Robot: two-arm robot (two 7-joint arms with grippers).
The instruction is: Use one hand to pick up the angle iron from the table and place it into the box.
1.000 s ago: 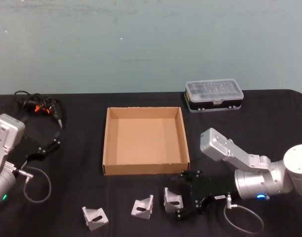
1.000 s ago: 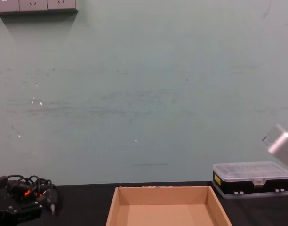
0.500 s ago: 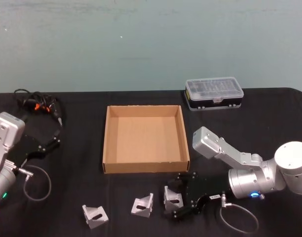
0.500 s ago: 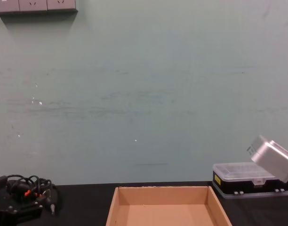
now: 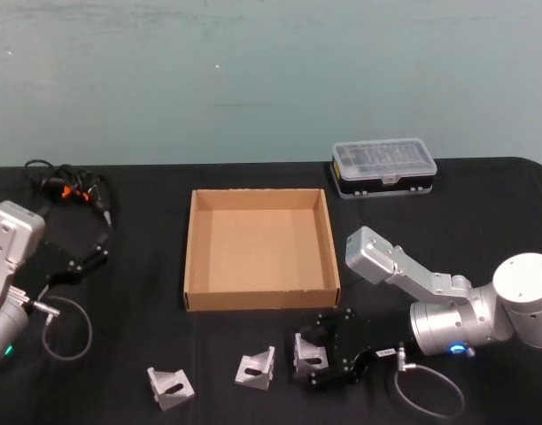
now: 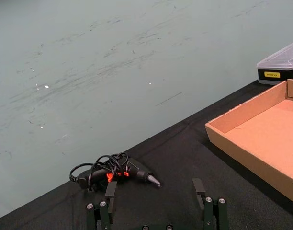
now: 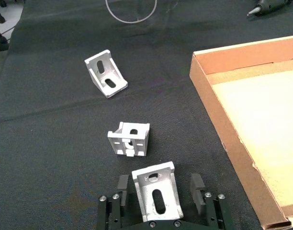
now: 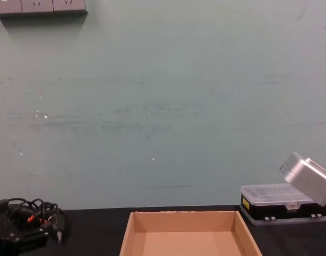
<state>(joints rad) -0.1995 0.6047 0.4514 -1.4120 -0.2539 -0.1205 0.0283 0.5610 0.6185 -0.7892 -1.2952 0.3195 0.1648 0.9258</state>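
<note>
Now, silvery slotted angle iron (image 7: 155,199) between fingers (image 7: 197,184) of wide-spread right end effector (image 7: 159,182), left end effector (image 6: 154,184) parked wide.

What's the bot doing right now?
The right pincer is down at the table, open, with its fingers either side of the rightmost angle iron but not yet closed on it. The middle angle iron and the leftmost angle iron lie on the table farther left. The box is empty. The left pincer sits parked and open at the table's left side.
</note>
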